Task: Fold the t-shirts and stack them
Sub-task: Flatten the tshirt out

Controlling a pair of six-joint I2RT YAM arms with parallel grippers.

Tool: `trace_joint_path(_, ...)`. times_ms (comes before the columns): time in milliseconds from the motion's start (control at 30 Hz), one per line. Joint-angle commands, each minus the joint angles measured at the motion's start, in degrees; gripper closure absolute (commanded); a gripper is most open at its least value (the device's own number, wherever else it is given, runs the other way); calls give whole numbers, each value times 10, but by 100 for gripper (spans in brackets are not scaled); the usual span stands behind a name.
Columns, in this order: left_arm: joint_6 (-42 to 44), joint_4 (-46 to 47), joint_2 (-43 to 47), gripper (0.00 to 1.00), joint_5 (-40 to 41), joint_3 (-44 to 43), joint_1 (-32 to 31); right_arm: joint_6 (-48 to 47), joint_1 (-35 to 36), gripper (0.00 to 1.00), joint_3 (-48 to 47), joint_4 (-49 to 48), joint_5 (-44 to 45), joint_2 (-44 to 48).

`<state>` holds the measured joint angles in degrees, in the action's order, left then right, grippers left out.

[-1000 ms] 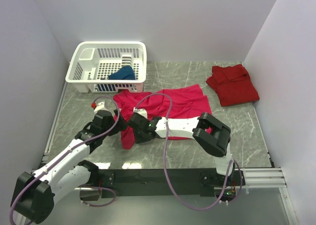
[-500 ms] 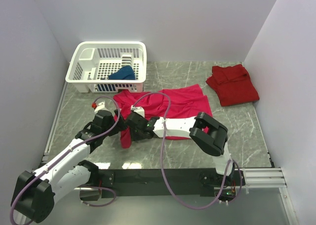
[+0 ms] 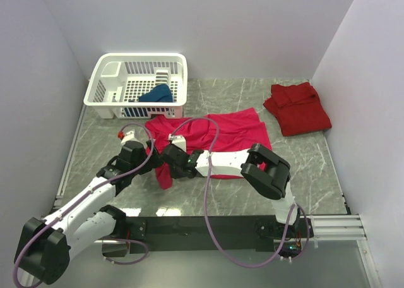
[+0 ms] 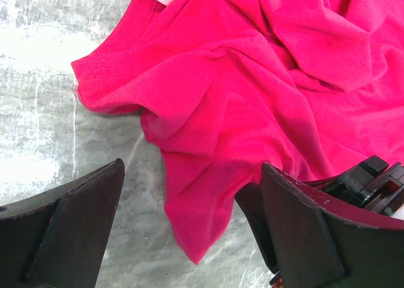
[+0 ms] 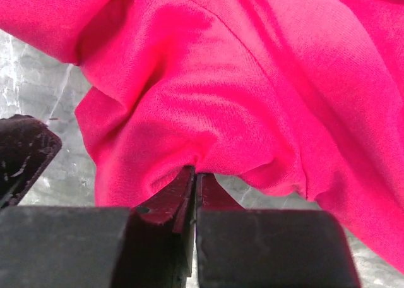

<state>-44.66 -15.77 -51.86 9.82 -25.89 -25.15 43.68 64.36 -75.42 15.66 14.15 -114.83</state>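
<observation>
The magenta t-shirt (image 3: 222,130) lies rumpled and spread on the table's middle. My right gripper (image 3: 166,167) reaches left across it and is shut on a bunched fold of the magenta t-shirt (image 5: 252,79) near its lower left corner, the cloth pinched at the tips of the right gripper (image 5: 195,170). My left gripper (image 3: 152,158) hovers open beside it, and in the left wrist view the left gripper (image 4: 191,168) straddles that corner of the magenta t-shirt (image 4: 252,79) with nothing gripped. A darker red t-shirt (image 3: 298,108) lies folded at the back right. A dark blue t-shirt (image 3: 156,94) sits in the basket.
The white lattice basket (image 3: 142,56) stands at the back left, touching the magenta cloth's far edge. Grey marble table (image 3: 315,168) shows bare at the front right. White walls close in the left, back and right sides.
My right gripper has closed on the fold of the magenta shirt after shifting slightly left. The shirt's lower left flap has bunched up a little. The left arm has stayed put.
</observation>
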Motion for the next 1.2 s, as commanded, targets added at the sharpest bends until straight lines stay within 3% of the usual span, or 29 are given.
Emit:
trace_joint_path(0,3,14,-1,5,-9,3,2,-8,2,100,5,-10,20,7)
trace_joint_path(433,2,16,-3,5,-17,6,2,1,41,100,83,102,-5,156)
trace_joint_path(600,4,19,-18,5,-24,7,2,25,67,100,94,136,-47,175)
trace_joint_path(967,5,57,-70,5,-65,26,1,55,86,100,115,199,-31,208)
trace_joint_path(1167,2,53,-100,5,-39,27,2,70,87,86,153,242,1,243)
